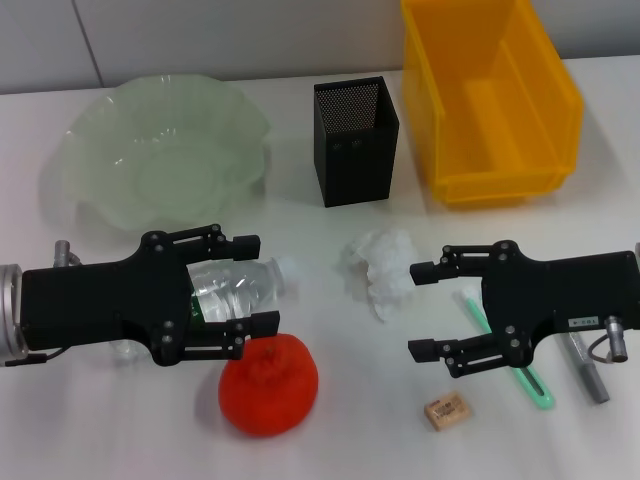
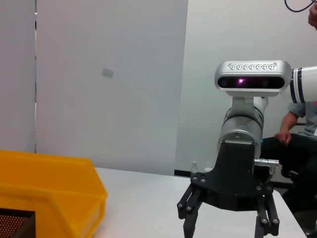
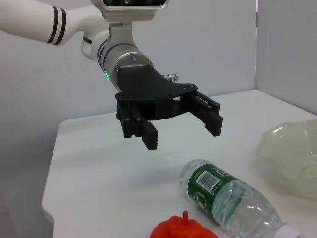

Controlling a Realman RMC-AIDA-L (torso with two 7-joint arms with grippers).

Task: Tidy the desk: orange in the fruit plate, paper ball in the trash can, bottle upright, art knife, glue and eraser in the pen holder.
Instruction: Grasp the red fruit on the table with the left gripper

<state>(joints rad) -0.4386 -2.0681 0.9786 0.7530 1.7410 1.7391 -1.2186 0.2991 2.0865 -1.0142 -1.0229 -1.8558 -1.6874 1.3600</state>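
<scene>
Head view: the bottle (image 1: 232,292) lies on its side under the left end effector (image 1: 262,283), which is released.

Both pincers, left (image 1: 258,282) and right (image 1: 424,308), gape (arms level)

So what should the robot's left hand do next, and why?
Probably lower straight down and close on the bottle. The left gripper is open and hangs above it, as the right wrist view shows, with a finger on each side. The bottle lies on its side on the table, beside the orange, and it has to end up standing.
</scene>
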